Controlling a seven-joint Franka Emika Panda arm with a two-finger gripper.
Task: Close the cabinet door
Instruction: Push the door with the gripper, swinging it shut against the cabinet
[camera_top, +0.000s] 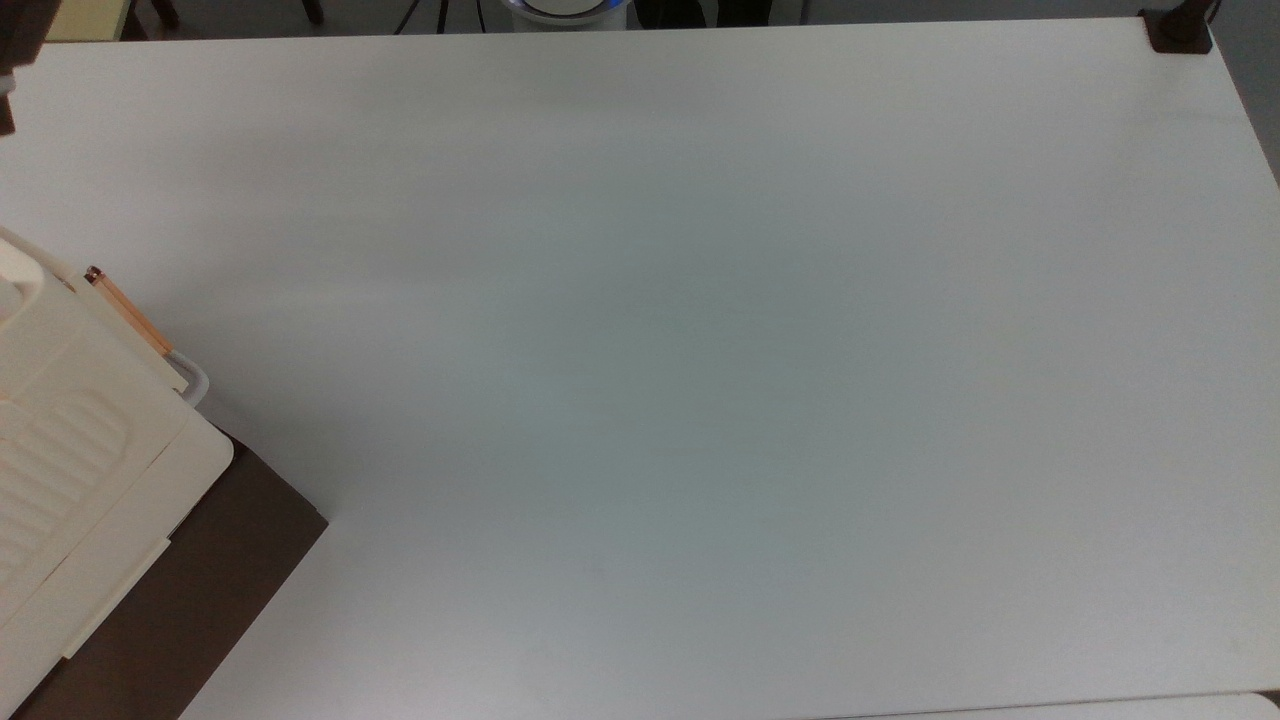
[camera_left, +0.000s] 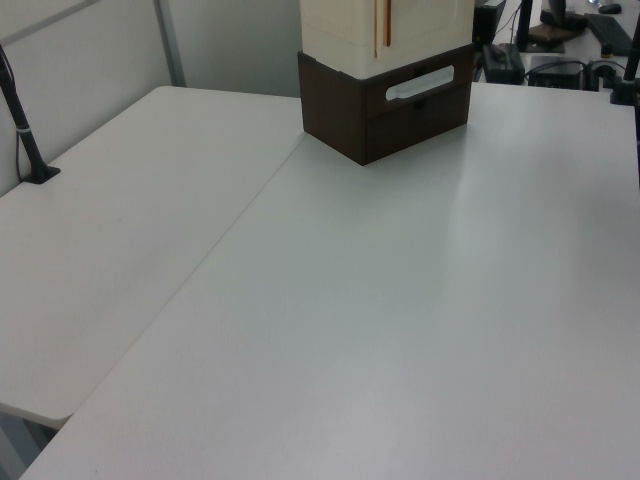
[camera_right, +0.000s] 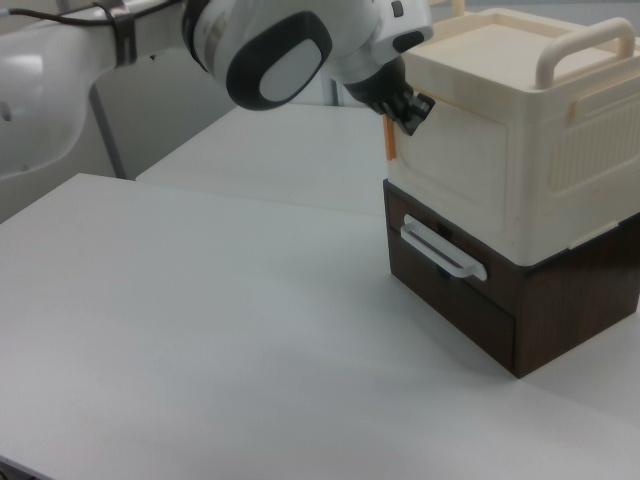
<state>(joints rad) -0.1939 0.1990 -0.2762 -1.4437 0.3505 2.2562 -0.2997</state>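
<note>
the top view looks straight down on the table (camera_top: 700, 350), with the cream cabinet (camera_top: 70, 440) cut off at its left edge. the left view stands back, looking along the table (camera_left: 400, 300) to the cabinet (camera_left: 350, 25) at the far edge. the right view sits low and close beside the cabinet (camera_right: 500, 130).
</note>
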